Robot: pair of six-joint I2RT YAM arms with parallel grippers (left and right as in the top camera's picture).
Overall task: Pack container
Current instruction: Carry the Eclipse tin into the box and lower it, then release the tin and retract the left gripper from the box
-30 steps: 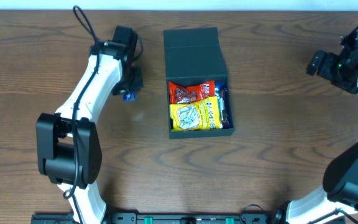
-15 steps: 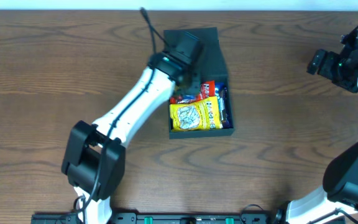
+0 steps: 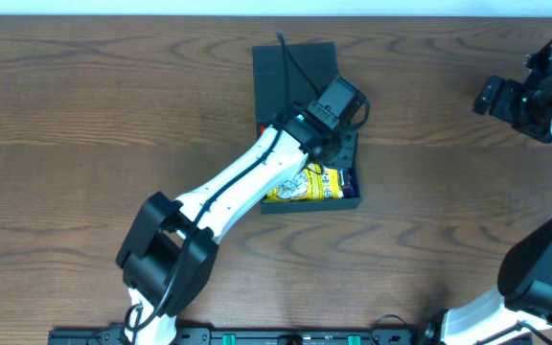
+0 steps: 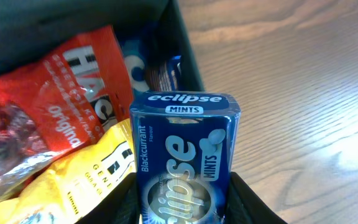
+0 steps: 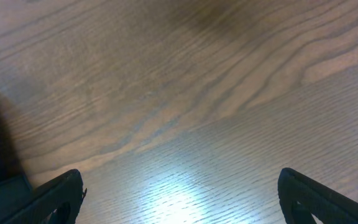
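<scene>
Two fingers of the left gripper point(image 4: 184, 202) clamp a blue Eclipse Mints box point(image 4: 185, 149) over the right wall of the dark green container point(image 3: 305, 62). The container sits open mid-table, holding snack packs point(image 4: 61, 124). The right gripper point(image 5: 179, 199) hovers over the bare wooden table point(image 3: 84, 115), jaws apart.

Matt container point(image 3: 319, 67), perhaps cardboard, glossy mint box point(image 4: 185, 155), wood-grain table point(image 5: 166, 93)

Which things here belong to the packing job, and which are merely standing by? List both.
In the job: container, open; mints box, held by left tool; red pack, yellow pack, blue pack inside.
Standing by: right tool, open, over the table.
</scene>
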